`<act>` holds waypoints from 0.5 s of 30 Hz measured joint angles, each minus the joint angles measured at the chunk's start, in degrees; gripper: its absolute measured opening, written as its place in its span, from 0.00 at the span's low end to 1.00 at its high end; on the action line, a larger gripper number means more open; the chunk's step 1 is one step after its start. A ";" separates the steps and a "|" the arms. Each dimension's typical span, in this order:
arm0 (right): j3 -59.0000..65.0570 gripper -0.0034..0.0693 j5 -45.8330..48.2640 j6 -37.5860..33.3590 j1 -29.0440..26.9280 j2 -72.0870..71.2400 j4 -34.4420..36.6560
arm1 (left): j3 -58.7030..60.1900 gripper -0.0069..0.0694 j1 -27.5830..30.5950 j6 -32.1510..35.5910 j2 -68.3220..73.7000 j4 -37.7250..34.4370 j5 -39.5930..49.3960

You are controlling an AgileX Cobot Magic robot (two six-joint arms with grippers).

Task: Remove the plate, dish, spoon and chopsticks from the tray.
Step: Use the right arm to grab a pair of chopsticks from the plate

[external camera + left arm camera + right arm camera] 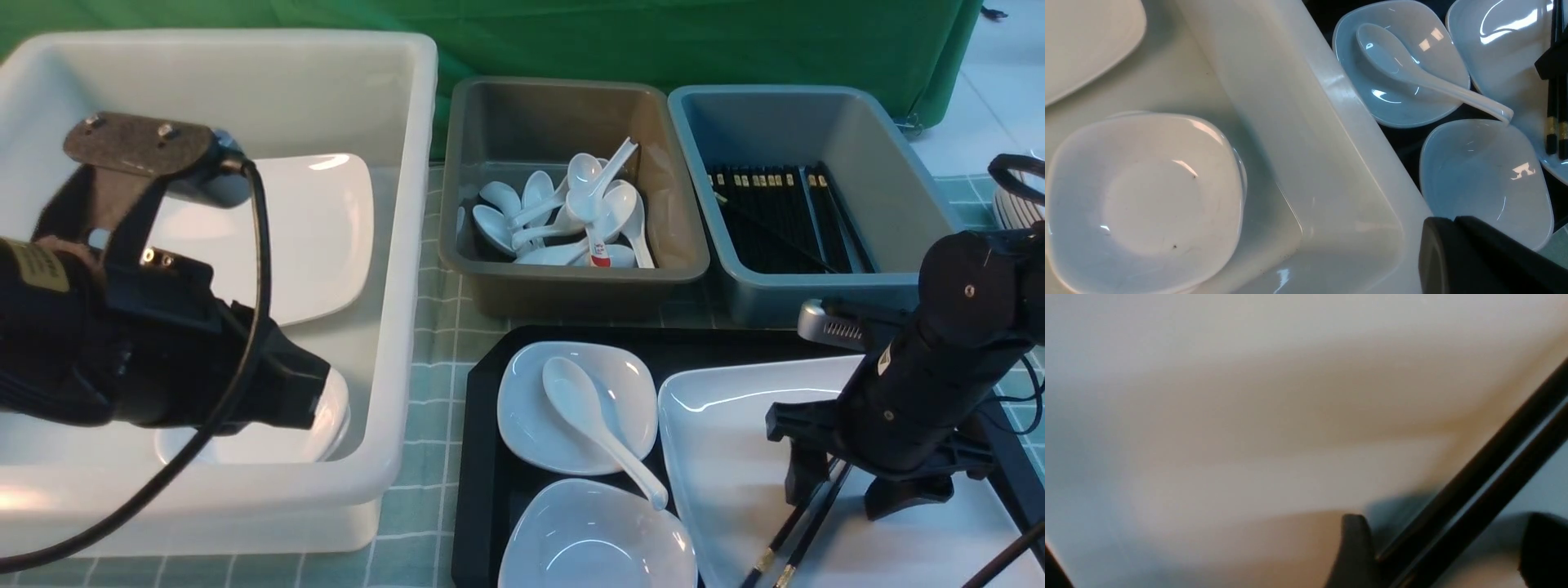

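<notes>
**Tray mostly uncleared, right claw set over the chopsticks**

At far left stood a big white tub [408,245] holding a stored plate [318,237] and a stored dish [1143,196]. The left gripper [314,396] hung just above that dish; its claw was closed, holding nothing. A yellowish sticker on that arm was too blurred to read.

In the middle at the back, a grey tub [571,273] held white spoons, one labelled spoon [600,257] carrying a red-and-white tag with writing too small to read. Beside it, a blue tub [816,290] held spare black chopsticks [775,220].

In front lay the black tray [478,490]. On it sat a far dish [522,416] with the spoon [588,412] lying in it, handle reaching the near dish [588,539]. To the right, also on the tray, sat the plate [735,457] with the chopsticks [1474,490] lying across it. The right gripper [853,490] was lowered onto the plate, its claw open with a finger on either side of the chopsticks, not clamping them.

Every named item looked to be on the tray, so nearly all the work remained.
</notes>
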 joint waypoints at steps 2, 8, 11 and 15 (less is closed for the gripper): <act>-0.05 0.56 0.00 0.00 0.00 0.02 -0.45 | 0.00 0.09 0.00 0.00 0.00 0.00 0.00; -0.05 0.23 -0.37 -0.12 0.00 0.13 0.01 | 0.00 0.09 0.00 0.00 0.00 0.00 0.00; -0.05 0.23 -0.15 -0.23 0.00 -0.09 0.08 | 0.00 0.09 0.00 0.00 0.00 0.00 0.00; 0.01 0.23 2.47 -2.43 0.06 -2.90 0.02 | 0.00 0.09 0.00 0.00 0.00 0.00 0.00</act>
